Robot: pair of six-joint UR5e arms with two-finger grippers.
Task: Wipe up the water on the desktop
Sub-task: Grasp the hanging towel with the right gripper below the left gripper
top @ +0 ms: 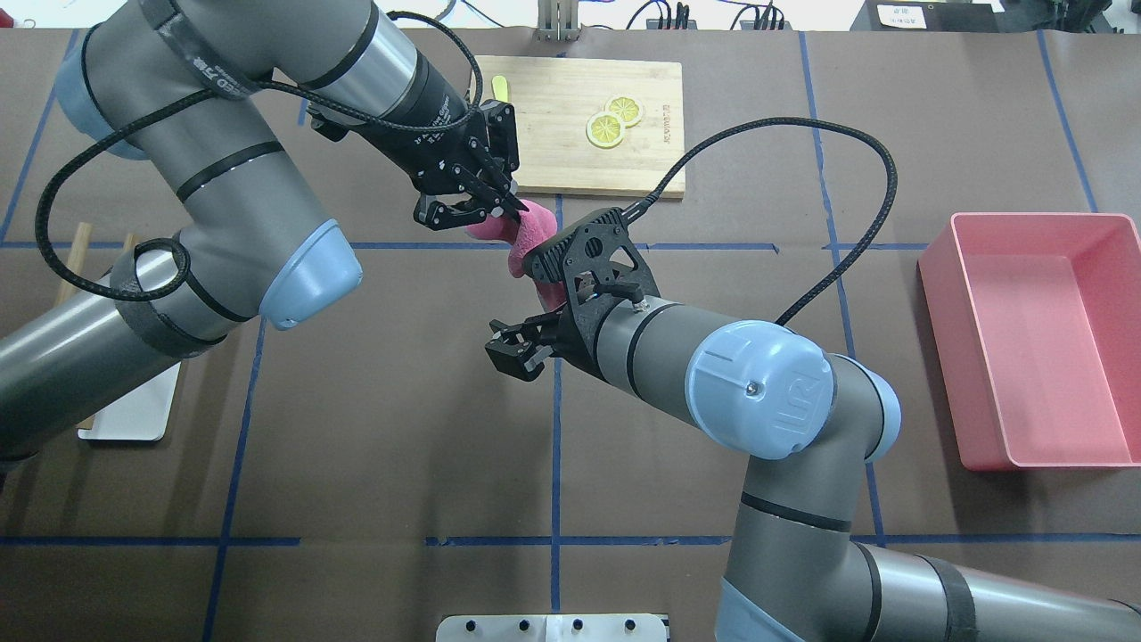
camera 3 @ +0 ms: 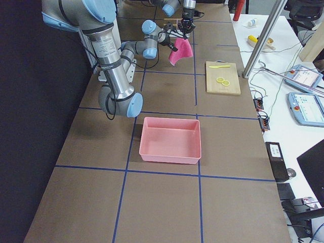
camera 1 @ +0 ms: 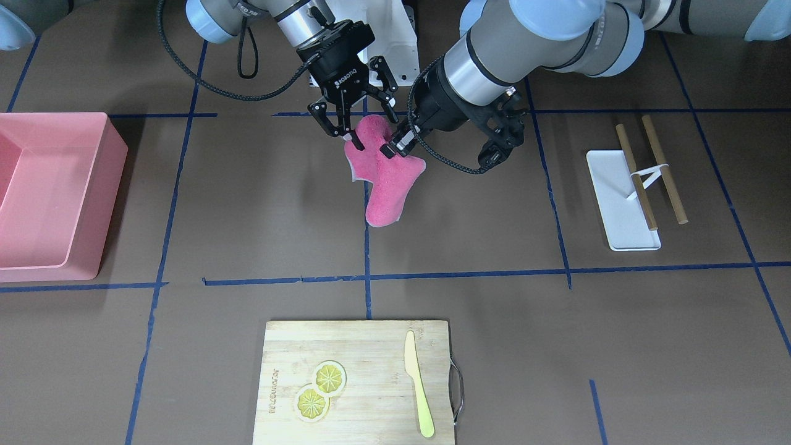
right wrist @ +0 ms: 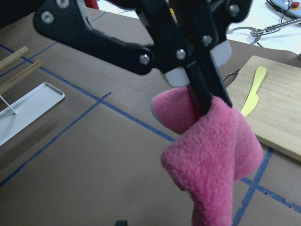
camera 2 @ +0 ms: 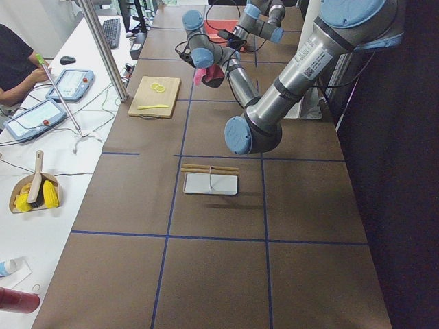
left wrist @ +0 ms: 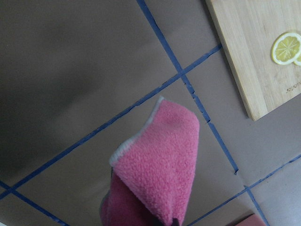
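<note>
Cutting board [camera 1: 371,358], pink bin [camera 1: 105,204], white tray [camera 1: 612,185] on desktop [camera 1: 259,210]; cloth [camera 1: 386,185] aloft.

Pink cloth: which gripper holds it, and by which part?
The left gripper holds the pink cloth, jaws shut on a fold at its top; the rest hangs down.

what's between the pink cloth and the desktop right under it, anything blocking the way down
Nothing visible. The pink cloth hangs from the left gripper over bare desktop, with only blue tape lines beneath it. The cutting board and the pink bin lie well apart from that spot.
</note>
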